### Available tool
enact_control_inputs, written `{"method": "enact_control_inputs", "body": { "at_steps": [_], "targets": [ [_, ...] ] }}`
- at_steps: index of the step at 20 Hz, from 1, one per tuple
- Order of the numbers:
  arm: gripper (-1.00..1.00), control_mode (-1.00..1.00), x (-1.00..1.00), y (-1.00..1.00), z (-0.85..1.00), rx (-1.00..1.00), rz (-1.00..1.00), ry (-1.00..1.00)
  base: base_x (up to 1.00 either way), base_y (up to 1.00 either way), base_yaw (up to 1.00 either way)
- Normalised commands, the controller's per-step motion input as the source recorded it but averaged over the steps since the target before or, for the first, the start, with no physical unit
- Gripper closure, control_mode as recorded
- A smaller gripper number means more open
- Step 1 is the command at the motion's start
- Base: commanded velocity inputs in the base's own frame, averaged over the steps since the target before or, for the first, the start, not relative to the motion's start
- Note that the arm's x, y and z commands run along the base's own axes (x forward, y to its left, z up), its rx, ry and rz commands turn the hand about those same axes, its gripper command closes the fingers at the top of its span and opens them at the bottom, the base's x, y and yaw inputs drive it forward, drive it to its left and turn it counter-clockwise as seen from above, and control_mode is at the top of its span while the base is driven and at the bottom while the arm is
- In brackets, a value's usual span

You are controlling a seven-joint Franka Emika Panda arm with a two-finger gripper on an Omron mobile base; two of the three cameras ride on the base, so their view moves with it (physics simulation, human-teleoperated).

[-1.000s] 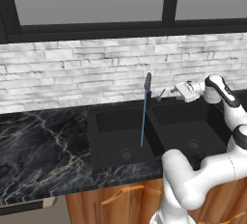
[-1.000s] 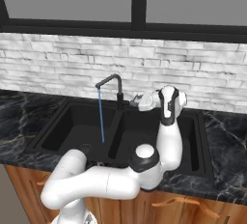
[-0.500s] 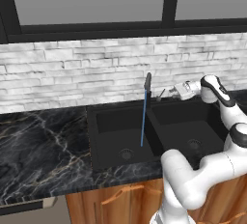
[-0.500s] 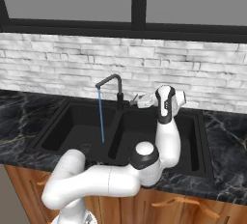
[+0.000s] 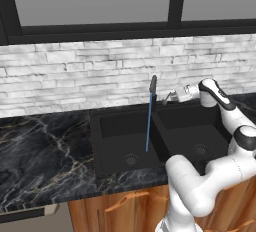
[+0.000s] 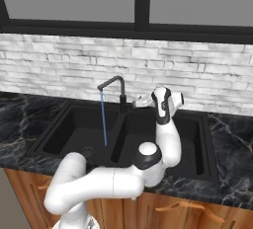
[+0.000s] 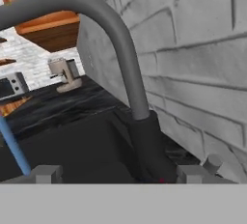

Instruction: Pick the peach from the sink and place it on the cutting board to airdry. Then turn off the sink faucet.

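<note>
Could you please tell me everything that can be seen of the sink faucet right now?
The sink faucet is a slim dark grey spout that rises from a thicker dark base behind the divider of the sink, bends over and points down above the left basin. A thin blue water stream falls from its tip, so it is running. A small thin metal lever sticks out beside the base. The gripper is right at that lever; contact cannot be told. In the hand view the curved pipe looks matte.

Sink faucet (image 6: pixel 120 92) stands behind the sink (image 6: pixel 74 134), water stream (image 6: pixel 104 120) falling into its left basin.
</note>
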Motion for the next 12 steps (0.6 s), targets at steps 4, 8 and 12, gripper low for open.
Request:
{"method": "enact_control_inputs", "body": {
  "at_steps": [4, 8, 12],
  "targets": [
    [-1.00, -1.00, 0.29, 0.32, -0.12, -0.02, -0.05, 0.05, 0.00, 0.00, 0.00],
    [-1.00, -1.00, 0.35, 0.24, -0.02, 0.00, -0.01, 0.01, 0.00, 0.00, 0.00],
    [-1.00, -1.00, 0.30, 0.28, 0.00, 0.00, 0.00, 0.00, 0.00, 0.00, 0.00]
  ]
}}
